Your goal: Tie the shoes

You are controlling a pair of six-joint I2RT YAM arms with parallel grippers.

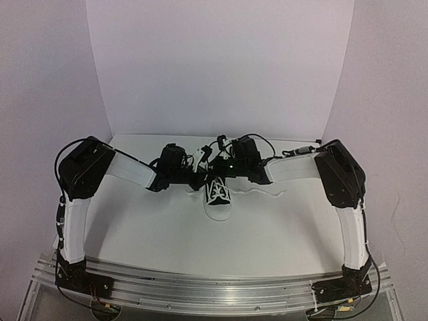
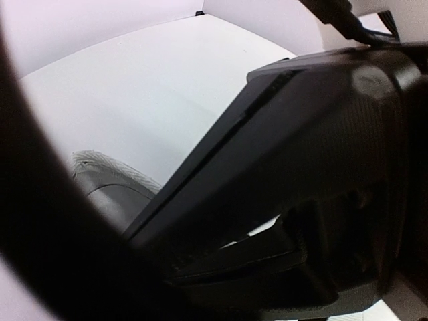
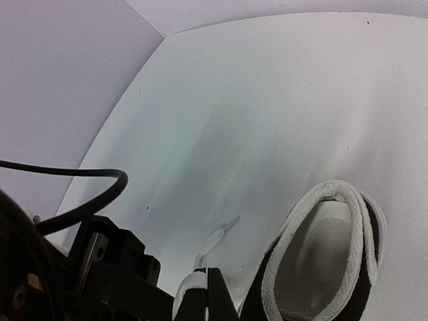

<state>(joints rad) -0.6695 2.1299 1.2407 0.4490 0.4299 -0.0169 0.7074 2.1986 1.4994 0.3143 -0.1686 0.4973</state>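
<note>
Where the 2 arms meet over the middle of the white table (image 1: 154,227), the black sneaker (image 1: 218,195) stands upright on its sole, its white toe cap facing the arm bases and its heel facing the back wall. From the top view, the left fingers (image 1: 194,170) reach in from the left and the right fingers (image 1: 231,164) from the right, both at the heel end of the sneaker, above its collar. One white lace (image 1: 262,192) trails loosely over the table to the right of the sneaker. In the right wrist view, the right fingers (image 3: 214,301) are pressed together, just beside the sneaker's open, white-lined collar (image 3: 294,234). A white woven strip touches them on the left, but whether it is pinched cannot be told. In the left wrist view, dark housing fills most of the frame, so the state of the left fingers cannot be told.
</note>
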